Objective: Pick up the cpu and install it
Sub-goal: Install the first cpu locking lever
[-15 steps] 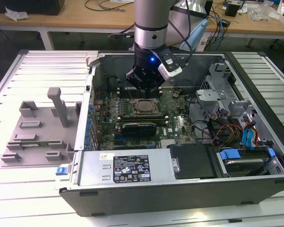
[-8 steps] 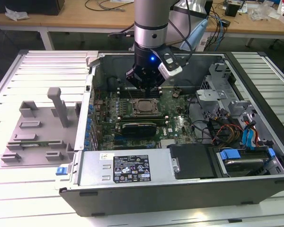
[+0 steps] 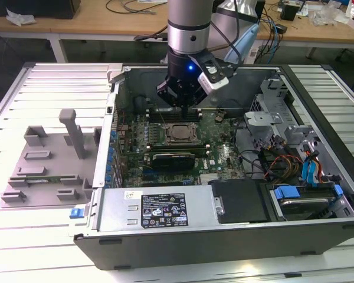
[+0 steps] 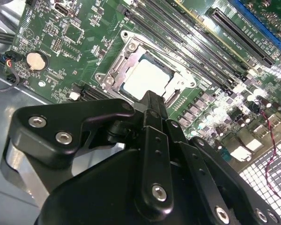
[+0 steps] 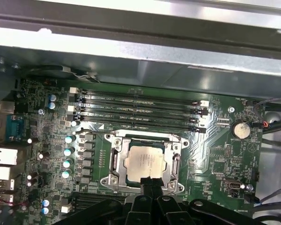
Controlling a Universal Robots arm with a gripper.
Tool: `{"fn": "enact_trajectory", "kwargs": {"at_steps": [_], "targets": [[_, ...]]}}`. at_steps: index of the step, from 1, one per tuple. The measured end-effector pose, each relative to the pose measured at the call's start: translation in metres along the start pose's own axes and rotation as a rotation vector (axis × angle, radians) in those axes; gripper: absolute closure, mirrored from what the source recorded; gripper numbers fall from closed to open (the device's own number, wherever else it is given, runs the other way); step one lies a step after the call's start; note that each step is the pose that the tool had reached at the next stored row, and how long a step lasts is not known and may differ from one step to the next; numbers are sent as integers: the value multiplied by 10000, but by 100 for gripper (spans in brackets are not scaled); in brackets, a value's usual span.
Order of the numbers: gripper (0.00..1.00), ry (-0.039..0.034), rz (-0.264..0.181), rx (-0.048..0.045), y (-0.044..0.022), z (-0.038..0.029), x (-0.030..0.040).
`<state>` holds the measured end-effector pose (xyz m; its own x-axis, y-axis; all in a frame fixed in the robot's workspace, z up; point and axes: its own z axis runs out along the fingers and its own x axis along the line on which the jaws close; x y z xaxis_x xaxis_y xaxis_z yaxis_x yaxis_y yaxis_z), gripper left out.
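Note:
The cpu (image 3: 178,133) is a small square chip with a silvery top, lying flat in the socket of the green motherboard (image 3: 218,159) inside the open computer case. It shows in both wrist views, cpu (image 4: 145,77) and cpu (image 5: 145,159), ringed by the metal socket frame (image 5: 113,161). My black gripper (image 3: 183,109) hangs just above the socket's far edge. In both wrist views its fingers (image 5: 150,183) are pressed together with nothing between them, the tips over the chip's rim, gripper (image 4: 152,99).
Long memory slots (image 5: 140,108) run beside the socket. A coin battery (image 5: 240,129) sits on the board. The case walls (image 3: 115,112), the power supply (image 3: 159,207), a drive cage (image 3: 271,103) and loose cables (image 3: 283,162) hem in the board. A grey fixture (image 3: 47,159) lies on the exterior view's left.

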<state>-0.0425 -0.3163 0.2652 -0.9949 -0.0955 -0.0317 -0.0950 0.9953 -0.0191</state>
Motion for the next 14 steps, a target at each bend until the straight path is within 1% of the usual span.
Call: {"fn": "enact_trajectory", "kwargs": {"at_steps": [6, 9, 14], "targets": [[89, 0, -1, 2, 1, -12, 7], [89, 1, 0, 2, 6, -14, 63], [89, 0, 0, 2, 13, -16, 138]]}}
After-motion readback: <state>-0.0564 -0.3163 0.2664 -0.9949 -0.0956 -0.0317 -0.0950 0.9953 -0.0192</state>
